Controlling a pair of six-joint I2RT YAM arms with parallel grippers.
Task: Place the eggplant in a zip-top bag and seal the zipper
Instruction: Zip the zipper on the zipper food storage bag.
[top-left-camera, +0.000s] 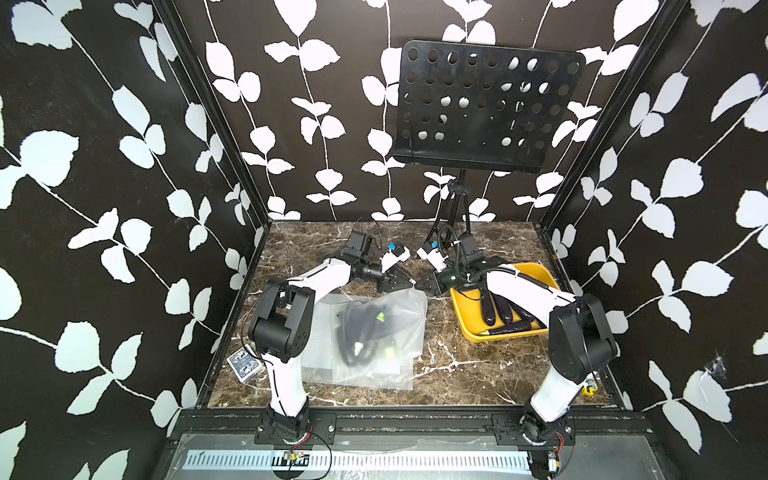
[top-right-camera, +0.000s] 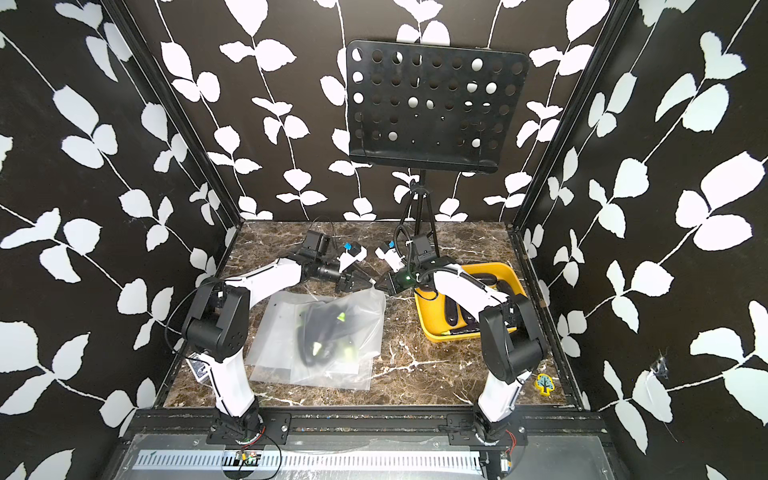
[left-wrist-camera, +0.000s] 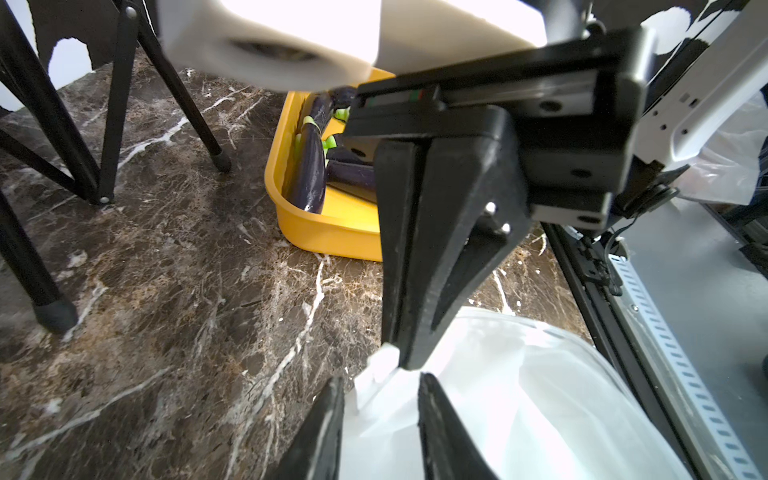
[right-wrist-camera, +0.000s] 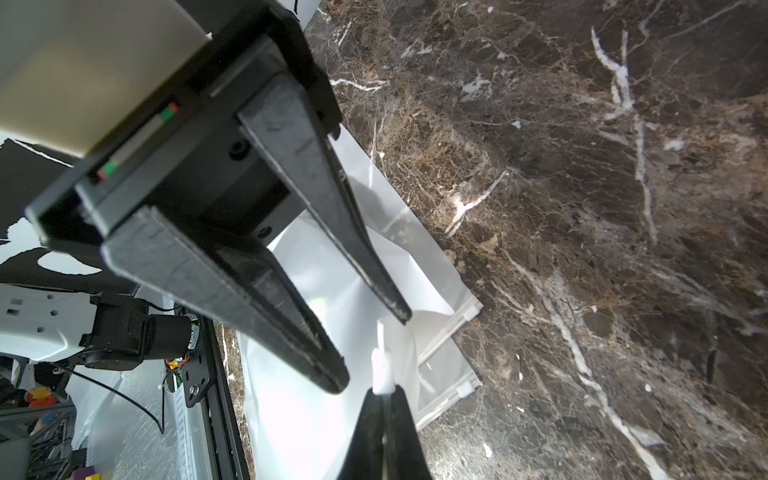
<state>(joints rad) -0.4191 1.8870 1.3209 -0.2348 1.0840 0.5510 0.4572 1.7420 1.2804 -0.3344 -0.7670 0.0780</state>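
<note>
A clear zip-top bag (top-left-camera: 401, 328) (top-right-camera: 365, 320) lies left of the table's middle with a dark eggplant (top-left-camera: 365, 328) (top-right-camera: 328, 328) with a green stem inside. Both grippers meet at its far right corner. My right gripper (right-wrist-camera: 384, 390) (top-left-camera: 417, 284) is shut on the white zipper slider (right-wrist-camera: 382, 370) (left-wrist-camera: 380, 368). My left gripper (left-wrist-camera: 380, 380) (top-left-camera: 409, 282) is open, its fingers (left-wrist-camera: 328, 424) straddling the bag's top edge right beside the slider. In the right wrist view the left gripper's fingers (right-wrist-camera: 316, 353) stand apart above the bag.
A yellow tray (top-left-camera: 469, 328) (left-wrist-camera: 328, 237) holding more eggplants (top-left-camera: 505, 313) (left-wrist-camera: 311, 166) sits to the right, under my right arm. More filled bags (right-wrist-camera: 449, 332) lie beneath the top one. A black music stand (top-left-camera: 486, 108) rises at the back; its tripod legs (left-wrist-camera: 116, 104) stand close behind both grippers.
</note>
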